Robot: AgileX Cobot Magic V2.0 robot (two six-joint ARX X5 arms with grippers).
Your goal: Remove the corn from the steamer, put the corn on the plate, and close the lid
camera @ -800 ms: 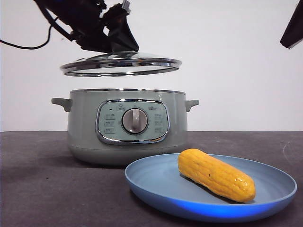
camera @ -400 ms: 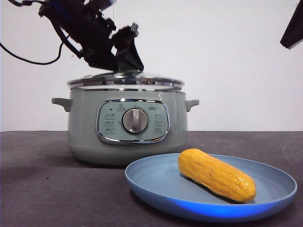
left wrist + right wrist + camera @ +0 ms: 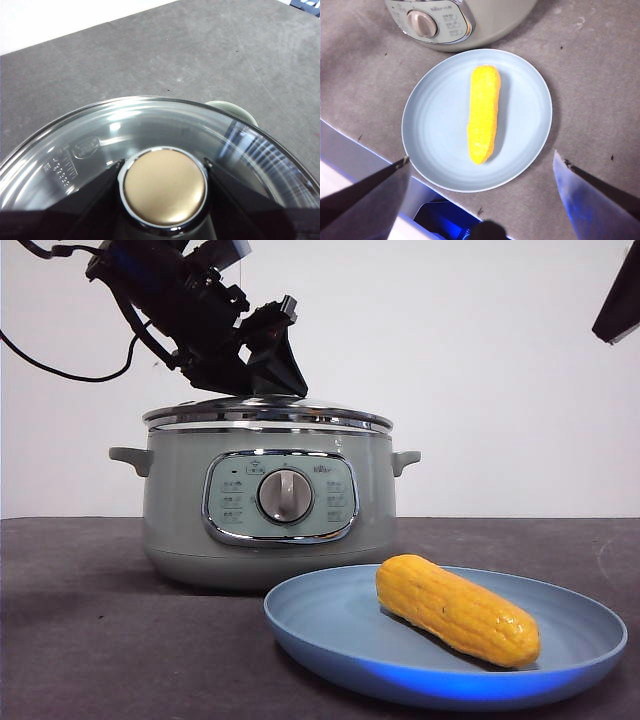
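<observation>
Now the round clear glass lid [image 3: 268, 416] with chrome rim is held just above the sage-green steamer [image 3: 265, 510] mid-worktop; left gripper [image 3: 165, 187] jaws clamp its knob, the sensible hold for heavy, slippery, breakable glass. Right gripper [image 3: 480, 165] hovers spread above the plate.

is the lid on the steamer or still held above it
Still held above it. The lid is just over the steamer, chrome rim a thin gap above the pot's rim. The left gripper has a jaw on each side of its knob.
</observation>
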